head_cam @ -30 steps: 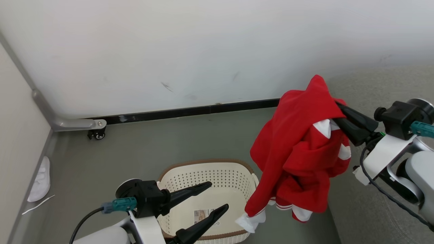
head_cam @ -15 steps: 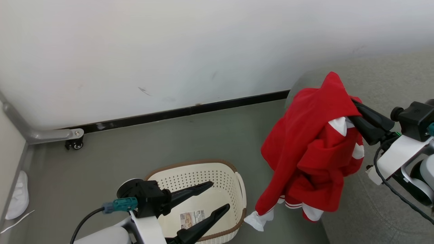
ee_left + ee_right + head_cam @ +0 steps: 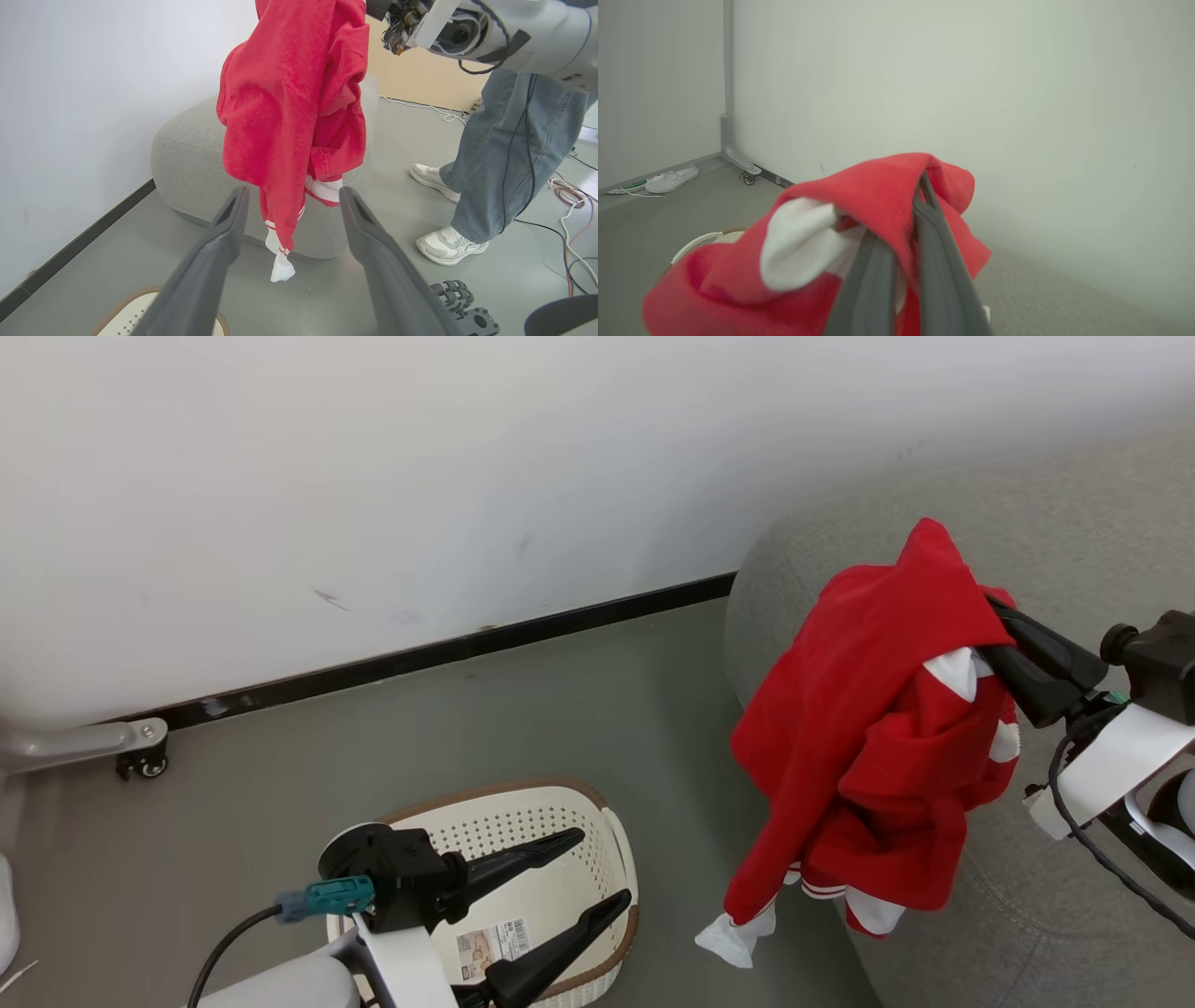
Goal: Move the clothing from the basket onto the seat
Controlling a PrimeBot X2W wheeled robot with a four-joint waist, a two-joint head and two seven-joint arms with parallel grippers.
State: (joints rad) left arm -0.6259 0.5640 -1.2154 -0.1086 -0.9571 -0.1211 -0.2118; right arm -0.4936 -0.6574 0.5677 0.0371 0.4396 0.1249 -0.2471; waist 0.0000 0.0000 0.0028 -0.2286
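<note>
The red clothing (image 3: 868,747) with white trim hangs in the air from my right gripper (image 3: 980,635), which is shut on its upper folds. It dangles over the rounded left edge of the grey seat (image 3: 1074,523), its white cuff low beside the seat's side. The right wrist view shows the clothing (image 3: 859,224) bunched over my pinched right fingers (image 3: 934,252). My left gripper (image 3: 597,868) is open and holds nothing, above the cream basket (image 3: 569,821). From the left wrist I see the clothing (image 3: 289,102) hanging before the seat (image 3: 187,163), framed by my open left gripper (image 3: 292,198).
A white wall with a black baseboard (image 3: 420,658) runs behind. A caster foot (image 3: 140,761) sits at the left. A person's legs in jeans and white shoes (image 3: 448,242) stand beside the seat, with cables (image 3: 570,200) on the floor.
The head view has swung to the right, bringing more of the seat into view and shifting the basket left. The right gripper still holds the clothing aloft, now nearer the seat. The left gripper stays open.
</note>
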